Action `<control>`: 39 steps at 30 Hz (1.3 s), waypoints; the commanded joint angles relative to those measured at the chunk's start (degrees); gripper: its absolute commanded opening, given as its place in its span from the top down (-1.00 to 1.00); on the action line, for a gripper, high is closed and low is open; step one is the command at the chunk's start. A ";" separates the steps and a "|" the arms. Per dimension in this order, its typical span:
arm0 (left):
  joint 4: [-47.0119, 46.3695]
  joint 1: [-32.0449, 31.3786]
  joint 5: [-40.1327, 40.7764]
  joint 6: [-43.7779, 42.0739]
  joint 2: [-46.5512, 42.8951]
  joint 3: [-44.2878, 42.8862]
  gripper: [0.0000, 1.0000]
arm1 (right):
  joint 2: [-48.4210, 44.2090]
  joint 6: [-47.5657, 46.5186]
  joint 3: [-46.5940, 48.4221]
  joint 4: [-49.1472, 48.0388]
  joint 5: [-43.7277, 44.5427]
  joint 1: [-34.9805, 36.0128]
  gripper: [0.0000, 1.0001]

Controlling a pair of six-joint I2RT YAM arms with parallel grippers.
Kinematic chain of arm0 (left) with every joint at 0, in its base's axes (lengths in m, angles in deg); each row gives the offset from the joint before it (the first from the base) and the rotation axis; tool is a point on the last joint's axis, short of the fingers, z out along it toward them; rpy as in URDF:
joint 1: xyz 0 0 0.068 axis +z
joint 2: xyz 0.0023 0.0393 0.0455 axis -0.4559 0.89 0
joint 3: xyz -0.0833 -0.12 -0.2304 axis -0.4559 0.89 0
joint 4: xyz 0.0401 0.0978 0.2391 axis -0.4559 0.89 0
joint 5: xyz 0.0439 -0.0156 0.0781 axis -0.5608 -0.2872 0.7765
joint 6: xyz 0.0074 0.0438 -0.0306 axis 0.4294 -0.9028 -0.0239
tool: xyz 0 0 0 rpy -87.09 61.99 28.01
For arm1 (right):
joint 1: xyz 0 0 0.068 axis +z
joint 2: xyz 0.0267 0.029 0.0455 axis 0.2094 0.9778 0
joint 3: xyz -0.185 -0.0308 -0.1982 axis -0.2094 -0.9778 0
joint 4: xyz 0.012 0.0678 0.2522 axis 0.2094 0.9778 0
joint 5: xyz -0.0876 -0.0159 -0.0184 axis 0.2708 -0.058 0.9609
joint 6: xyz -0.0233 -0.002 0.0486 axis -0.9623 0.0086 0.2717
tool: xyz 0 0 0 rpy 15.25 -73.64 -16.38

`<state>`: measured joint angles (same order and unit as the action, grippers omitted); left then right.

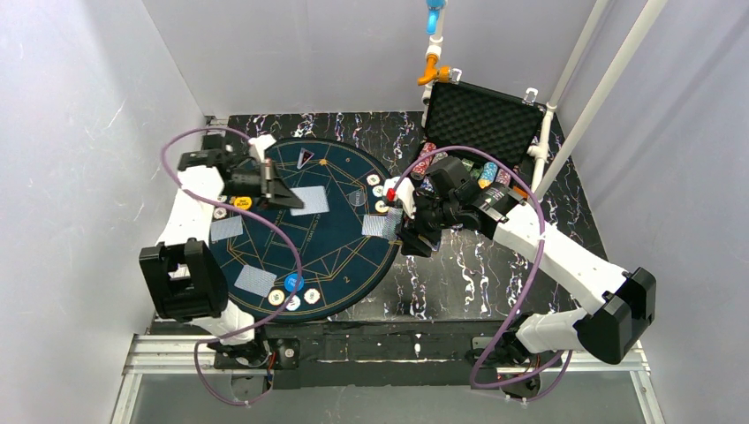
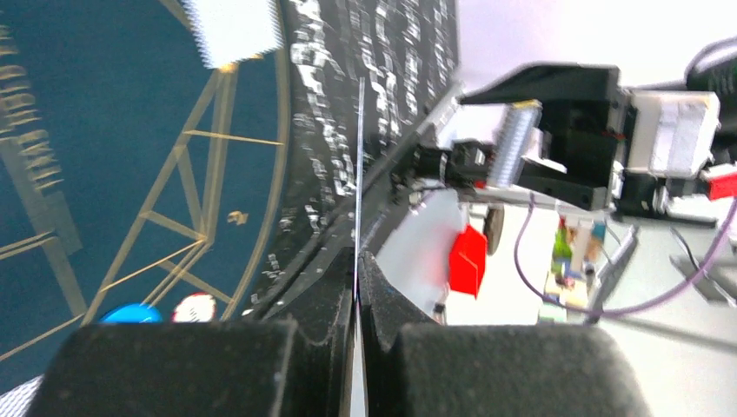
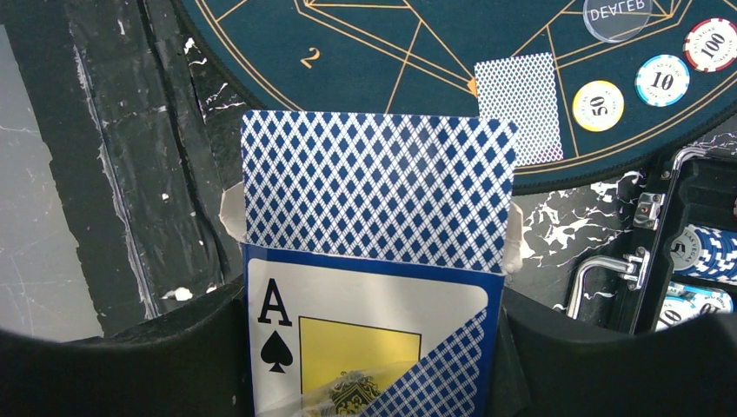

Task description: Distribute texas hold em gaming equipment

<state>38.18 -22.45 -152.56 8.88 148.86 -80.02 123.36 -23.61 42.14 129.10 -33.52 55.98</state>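
Here, cards (image 3: pixel 374 187) show blue-diamond backs.

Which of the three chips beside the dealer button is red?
The 100 chip, red-rimmed; the 10 chip is blue-rimmed, the 50 chip yellow-rimmed.

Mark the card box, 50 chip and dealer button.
card box (image 3: pixel 365 300): right wrist view, printed front panel.
50 chip (image 3: pixel 598 105): right wrist view, face centre.
dealer button (image 3: pixel 617 19): right wrist view, face centre.
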 commanded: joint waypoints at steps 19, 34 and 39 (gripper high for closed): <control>12.38 32.03 26.09 -33.20 27.12 -15.67 1.00 | -1.28 -0.86 0.10 -1.42 -0.34 0.05 0.97; 3.46 32.07 31.71 -29.78 30.16 -14.81 0.60 | 1.19 -1.09 2.71 -0.18 -0.67 0.08 0.97; 1.76 32.07 37.80 -30.17 27.47 -15.09 0.18 | 1.19 -1.18 2.75 -0.23 -0.50 0.13 0.97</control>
<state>41.74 9.15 -119.75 -21.30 181.08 -94.86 125.04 -24.29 41.73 129.84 -33.37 55.98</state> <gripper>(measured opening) 0.364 0.709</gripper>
